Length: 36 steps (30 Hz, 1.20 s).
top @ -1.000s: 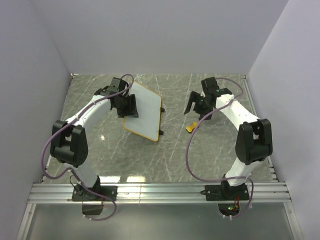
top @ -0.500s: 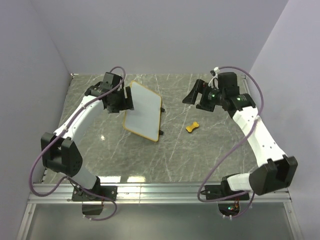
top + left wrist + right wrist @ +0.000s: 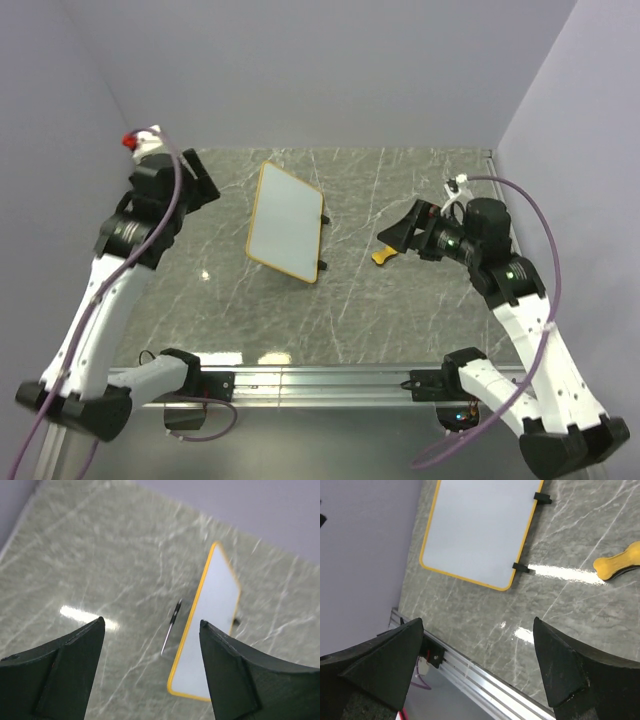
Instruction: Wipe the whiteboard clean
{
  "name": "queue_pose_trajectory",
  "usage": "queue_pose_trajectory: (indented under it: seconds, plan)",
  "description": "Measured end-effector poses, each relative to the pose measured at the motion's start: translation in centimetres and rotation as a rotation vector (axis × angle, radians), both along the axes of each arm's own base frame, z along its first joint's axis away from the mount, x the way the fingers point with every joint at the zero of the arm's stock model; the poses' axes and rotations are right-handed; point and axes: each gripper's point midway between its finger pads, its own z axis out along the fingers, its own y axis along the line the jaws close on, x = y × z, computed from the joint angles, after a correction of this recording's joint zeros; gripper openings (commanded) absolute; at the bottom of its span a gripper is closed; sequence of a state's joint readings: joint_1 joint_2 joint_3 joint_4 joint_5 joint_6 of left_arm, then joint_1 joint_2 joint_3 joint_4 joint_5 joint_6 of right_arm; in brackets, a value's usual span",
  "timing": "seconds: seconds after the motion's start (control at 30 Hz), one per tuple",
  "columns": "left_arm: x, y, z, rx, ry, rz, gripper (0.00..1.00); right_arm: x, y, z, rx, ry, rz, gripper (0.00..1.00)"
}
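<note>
Caught at right wrist view's right edge, not left's: eraser point(image 3: 620, 565), apart from whiteboard point(image 3: 480, 530). Left gripper point(image 3: 152, 621), right gripper point(image 3: 478, 620) agape, empty.

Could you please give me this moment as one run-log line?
whiteboard: propped at a slant on table, looks blank | eraser: on table beside it, not held | left hand: open, empty | right hand: open, empty, near eraser
</note>
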<state>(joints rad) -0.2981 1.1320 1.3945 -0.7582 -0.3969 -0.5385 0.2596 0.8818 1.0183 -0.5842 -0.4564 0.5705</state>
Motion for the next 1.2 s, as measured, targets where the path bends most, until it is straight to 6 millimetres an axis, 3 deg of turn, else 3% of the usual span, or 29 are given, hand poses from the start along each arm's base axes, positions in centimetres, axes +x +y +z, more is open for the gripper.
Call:
queue_pose_trajectory:
  seconds: [0.13, 0.23, 0.47, 0.77, 1.07, 1.2]
  plan:
    - [-1.7, 1.2, 3.6, -0.026, -0.145, 0.032, 0.83, -1.2, -0.7, 1.1, 0.017, -0.064, -0.032, 0.97]
    - [-1.8, 1.3, 4.5, -0.035, -0.179, 0.038, 0.86, -1.6, -1.1, 1.8, 0.02, -0.101, -0.043, 0.97]
    - [-1.1, 1.1, 3.3, -0.015, -0.143, 0.033, 0.99, -2.1, -1.3, 0.4, 0.013, -0.09, -0.047, 0.98]
    - [-1.8, 1.6, 3.7, 0.033, -0.148, 0.016, 0.99, -2.3, -1.2, -0.9, 0.017, -0.06, -0.047, 0.98]
    - [-1.9, 2.1, 5.4, 0.03, -0.227, 0.04, 0.99, -2.3, -2.6, 0.2, -0.003, -0.132, -0.129, 1.0]
    - [-2.3, 2.7, 3.2, -0.015, -0.25, 0.094, 1.0, -2.2, -4.7, 1.8, -0.013, -0.219, -0.247, 1.0]
